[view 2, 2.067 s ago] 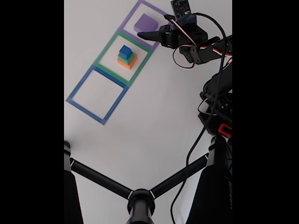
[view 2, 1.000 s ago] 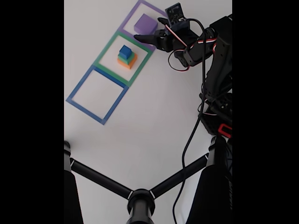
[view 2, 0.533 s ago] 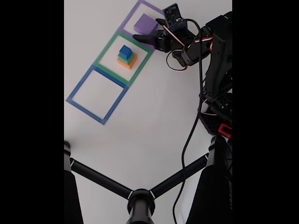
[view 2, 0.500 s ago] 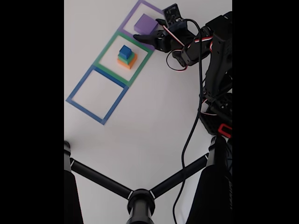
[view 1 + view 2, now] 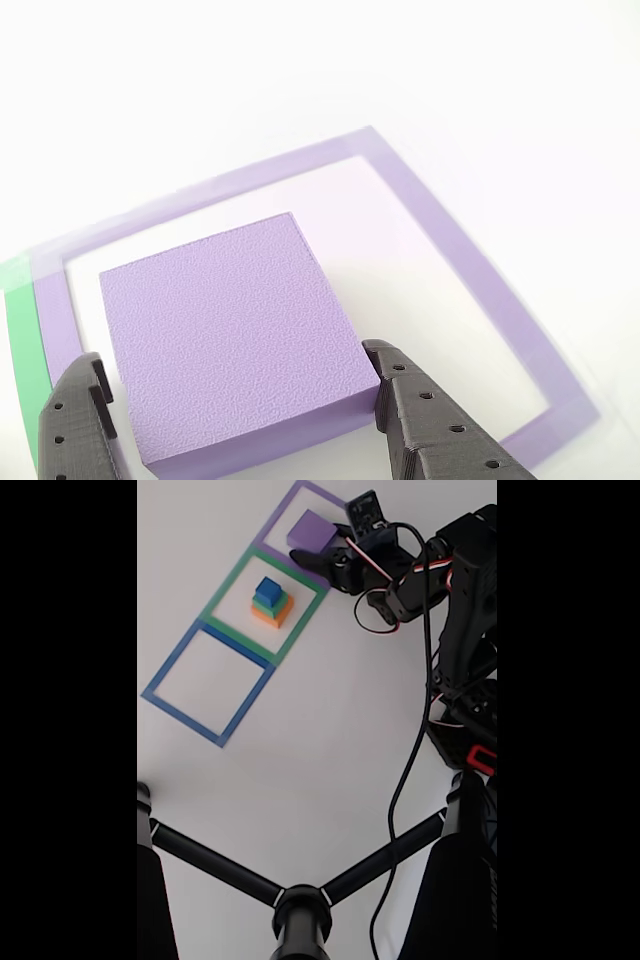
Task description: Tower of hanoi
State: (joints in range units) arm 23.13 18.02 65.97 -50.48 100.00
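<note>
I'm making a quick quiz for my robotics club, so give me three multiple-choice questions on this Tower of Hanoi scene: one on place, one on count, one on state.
1. Where does the matte purple plastic slab sit?
A. in the purple square outline
B. in the blue square outline
C. on the stack

2. How many blocks form the stack in the green square outline?
A. two
B. three
C. four

3. How is the end effector?
A. shut, away from the slab
B. open, fingers on either side of the slab
C. holding the blue cube

Answers:
A, purple tape frames it.
B, small blue cube, green block, orange block.
B, a gap shows beside the left finger.
</note>
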